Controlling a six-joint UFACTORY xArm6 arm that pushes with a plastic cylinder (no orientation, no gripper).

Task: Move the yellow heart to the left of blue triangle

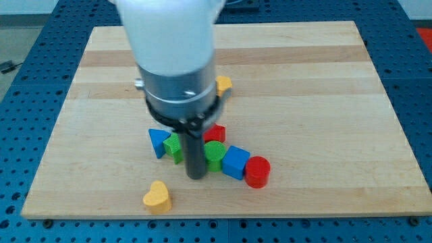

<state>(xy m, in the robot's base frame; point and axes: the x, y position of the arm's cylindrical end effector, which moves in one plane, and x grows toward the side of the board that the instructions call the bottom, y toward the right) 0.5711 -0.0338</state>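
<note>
**Inspector:** Near the front edge of the wooden board [324,81], left of centre, lies the yellow heart [157,196]. It sits alone, apart from the other blocks.

**Clerk:** And the blue triangle?

**Inspector:** The blue triangle [158,142] is farther back, at the left end of a cluster. Just to its right is a green block [174,146], partly hidden by the rod, so its shape is unclear. The heart is nearer the viewer than the triangle and roughly level with it across the board, not to its left.

**Clerk:** The rest of the cluster?

**Inspector:** A second green block [215,154], a red block [216,133] behind it, a blue cube [235,163] and a red cylinder [257,171] at the right end. A second yellow block [223,84] lies farther back, half hidden by the arm.

**Clerk:** The tool?

**Inspector:** No pincer is fitted, only a rod holding nothing. My tip [196,177] stands between the two green blocks, at the cluster's near side, well apart from the heart, which is to its near left.
</note>
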